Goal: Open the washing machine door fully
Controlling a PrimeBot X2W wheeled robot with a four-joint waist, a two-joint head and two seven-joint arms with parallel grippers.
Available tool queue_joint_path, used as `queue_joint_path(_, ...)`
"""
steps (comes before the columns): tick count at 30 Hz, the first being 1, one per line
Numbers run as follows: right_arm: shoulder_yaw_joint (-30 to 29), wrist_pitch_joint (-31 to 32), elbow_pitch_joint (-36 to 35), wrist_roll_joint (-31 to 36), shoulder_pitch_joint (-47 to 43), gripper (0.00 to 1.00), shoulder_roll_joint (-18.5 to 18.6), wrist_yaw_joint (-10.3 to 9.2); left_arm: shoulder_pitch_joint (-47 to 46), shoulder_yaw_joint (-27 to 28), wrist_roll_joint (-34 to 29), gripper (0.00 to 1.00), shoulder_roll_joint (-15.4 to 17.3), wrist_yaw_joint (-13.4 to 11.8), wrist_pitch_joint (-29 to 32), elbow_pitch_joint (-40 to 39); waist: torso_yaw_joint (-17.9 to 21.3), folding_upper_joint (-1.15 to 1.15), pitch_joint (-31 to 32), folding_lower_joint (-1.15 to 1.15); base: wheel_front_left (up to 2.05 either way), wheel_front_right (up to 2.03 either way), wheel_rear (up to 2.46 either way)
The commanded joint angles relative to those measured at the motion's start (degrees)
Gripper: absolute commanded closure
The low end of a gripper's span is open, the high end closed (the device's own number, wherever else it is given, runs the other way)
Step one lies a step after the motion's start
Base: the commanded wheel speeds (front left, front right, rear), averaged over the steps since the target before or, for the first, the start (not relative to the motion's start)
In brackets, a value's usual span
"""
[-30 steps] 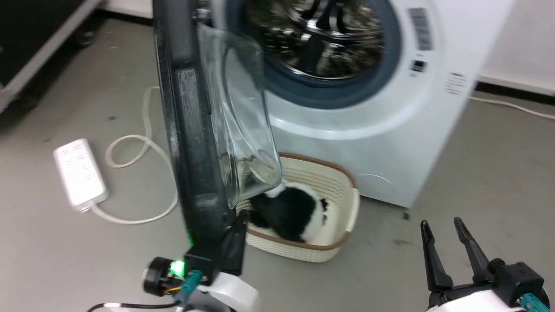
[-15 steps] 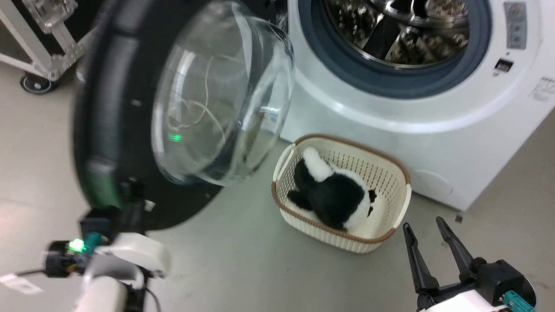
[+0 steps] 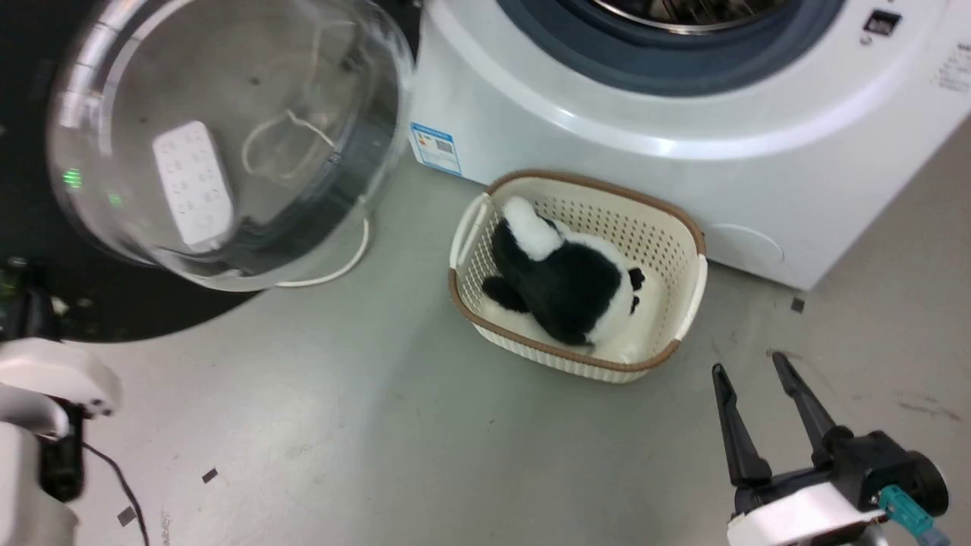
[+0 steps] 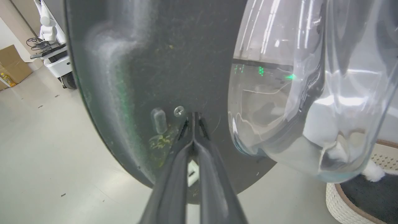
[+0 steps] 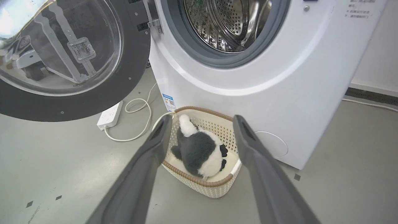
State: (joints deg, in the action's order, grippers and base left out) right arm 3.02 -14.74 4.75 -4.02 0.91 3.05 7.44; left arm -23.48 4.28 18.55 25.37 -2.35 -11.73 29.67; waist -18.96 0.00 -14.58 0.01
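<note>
Pushing the washing machine door point(image 3: 136, 311) wider is your step, by my reading. It hangs swung out at far left of the drum opening point(image 5: 224, 28), with the glass bowl facing you. The left gripper point(image 4: 192, 119) is clenched, its tips on the black ring beside a screw, and nothing is seen between them. Press steadily, since the tips may skid on the gloss. The right gripper point(image 3: 747, 364) is spread and idle, near right. The basket point(image 3: 576, 360) with a black-and-white plush toy point(image 3: 561, 280) sits apart. A power strip point(image 5: 109, 115) and cable point(image 3: 334, 274) lie on the floor below the door.

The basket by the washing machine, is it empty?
No, a black-and-white plush toy lies inside the cream basket.
</note>
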Motion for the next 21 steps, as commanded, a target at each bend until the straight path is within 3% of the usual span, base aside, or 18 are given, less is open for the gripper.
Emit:
queue_joint_path(1, -0.07, -0.24, -0.31, 0.44, 1.57, 0.0, 0.03, 0.05, -2.25, 0.65, 0.27, 1.0, 1.53, 0.13, -0.47, 2.43, 1.27, 0.0, -1.55, -0.01, 0.0, 0.0, 0.0)
queue_joint_path(9, -0.44, -0.2, -0.54, 0.76, 2.63, 0.0, 0.31, 0.05, -7.2, 2.14, 1.33, 1.0, 4.68, 1.04, -1.43, 11.17, 2.41, 0.0, -3.09, -0.01, 0.0, 0.0, 0.0)
queue_joint_path(14, -1.19, -0.21, -0.49, 1.28, 2.75, 0.0, 0.45, 0.05, -8.67, 1.67, 0.81, 1.0, 4.59, 1.81, -2.75, 14.03, 2.9, 0.0, -2.32, -0.01, 0.0, 0.0, 0.0)
queue_joint_path(17, -1.23, -0.22, -0.3, 1.83, 2.71, 0.0, 0.44, 0.05, -8.08, 1.73, 0.38, 1.0, 3.81, 2.21, -3.16, 13.4, 3.25, 0.0, -0.99, -0.01, 0.0, 0.0, 0.0)
queue_joint_path(21, -2.32, -0.24, -0.51, 1.9, 2.41, 0.0, 0.29, 0.05, -5.44, 2.23, -1.36, 1.0, 1.37, 1.99, -3.24, 6.15, 3.78, 0.0, 1.69, -0.01, 0.0, 0.0, 0.0)
